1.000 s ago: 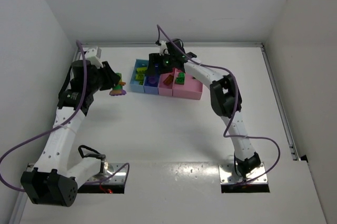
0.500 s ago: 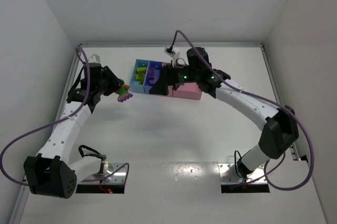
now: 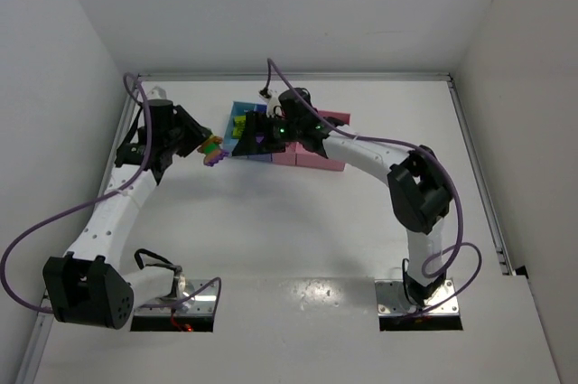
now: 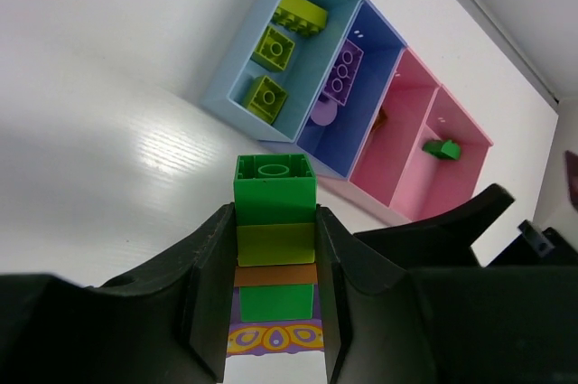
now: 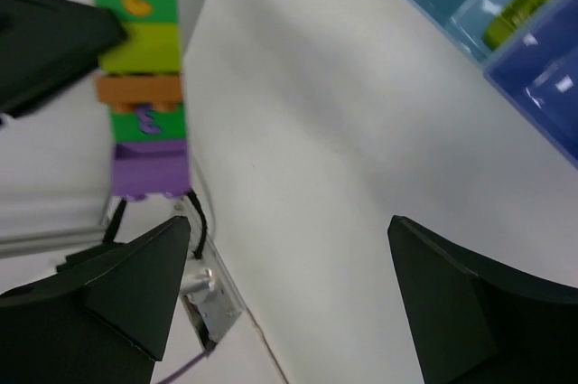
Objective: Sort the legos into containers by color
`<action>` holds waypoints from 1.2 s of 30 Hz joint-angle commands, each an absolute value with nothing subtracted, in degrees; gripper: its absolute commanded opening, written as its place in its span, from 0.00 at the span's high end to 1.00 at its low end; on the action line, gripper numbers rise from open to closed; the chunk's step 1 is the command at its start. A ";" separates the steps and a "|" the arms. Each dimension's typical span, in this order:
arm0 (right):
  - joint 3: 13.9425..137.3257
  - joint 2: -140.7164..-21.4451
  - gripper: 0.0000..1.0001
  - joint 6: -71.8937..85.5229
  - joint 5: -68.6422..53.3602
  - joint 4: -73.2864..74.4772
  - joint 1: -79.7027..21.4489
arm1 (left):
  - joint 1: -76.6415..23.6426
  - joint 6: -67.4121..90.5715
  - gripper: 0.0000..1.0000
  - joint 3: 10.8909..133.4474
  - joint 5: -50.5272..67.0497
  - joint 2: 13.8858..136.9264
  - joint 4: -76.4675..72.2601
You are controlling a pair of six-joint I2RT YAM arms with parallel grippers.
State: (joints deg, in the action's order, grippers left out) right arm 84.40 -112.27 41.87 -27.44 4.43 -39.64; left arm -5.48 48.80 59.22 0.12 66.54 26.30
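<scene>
Green, lime, orange, green and purple: that's the short lego strip (image 3: 211,151) in the top view, up in the left-center of the frame, pinched in the left gripper (image 3: 202,145) just left of the containers (image 3: 330,118). The right gripper (image 3: 248,135) sits over the bins' left end, pointing at the strip. Most of the bins are hidden under that arm, so I can't make out what's in them from here.

Left wrist view: the strip (image 4: 275,266) is in the bottom middle, clamped tight between both fingers (image 4: 208,294). The containers (image 4: 237,72) run diagonally across the upper right.
- The light blue bin holds three lime bricks (image 4: 273,45).
- The blue one has a purple brick (image 4: 343,72) and a round purple piece (image 4: 325,113).
- The narrow pink one shows a sliver of orange.
- The wider pink one has a green brick (image 4: 441,149).

Right wrist view: the strip (image 5: 140,86) is in the upper left, with a dark left finger (image 5: 45,41) touching it. The right gripper (image 5: 289,257) is spread wide with nothing between its fingers (image 5: 117,285). The light blue bin (image 5: 452,0) and blue bin (image 5: 542,77) poke in at the upper right.
</scene>
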 commanded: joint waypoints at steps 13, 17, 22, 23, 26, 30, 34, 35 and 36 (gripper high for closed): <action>94.74 -116.80 0.07 41.22 -37.09 -6.15 -43.68 | -2.81 50.71 1.00 59.77 4.04 65.21 23.64; 95.97 -118.12 0.07 41.22 -37.09 -5.54 -43.68 | -2.29 51.24 1.00 59.77 6.06 65.21 23.64; 96.50 -119.27 0.14 41.74 -37.62 -6.06 -43.68 | -2.29 51.24 1.00 59.77 6.59 64.69 23.64; 96.50 -119.27 0.18 41.75 -37.62 -6.85 -43.68 | -2.29 51.24 1.00 59.77 6.59 64.69 23.64; 97.03 -119.88 0.49 42.28 -37.62 -7.38 -43.68 | -2.29 51.24 1.00 59.77 6.59 64.69 23.64; 96.34 -120.41 0.81 42.28 -38.32 -9.31 -43.68 | -2.29 51.24 1.00 59.24 6.59 64.69 23.64; 94.05 -118.48 0.96 40.79 -40.77 -9.84 -43.68 | -1.24 51.24 1.00 59.24 5.37 64.69 23.12; 93.52 -117.35 0.99 40.17 -41.83 -9.84 -43.68 | -0.53 51.24 1.00 59.24 5.36 64.69 23.12; 92.38 -116.73 0.99 38.08 -41.84 -9.32 -44.20 | -0.53 51.24 1.00 59.24 4.84 65.21 23.12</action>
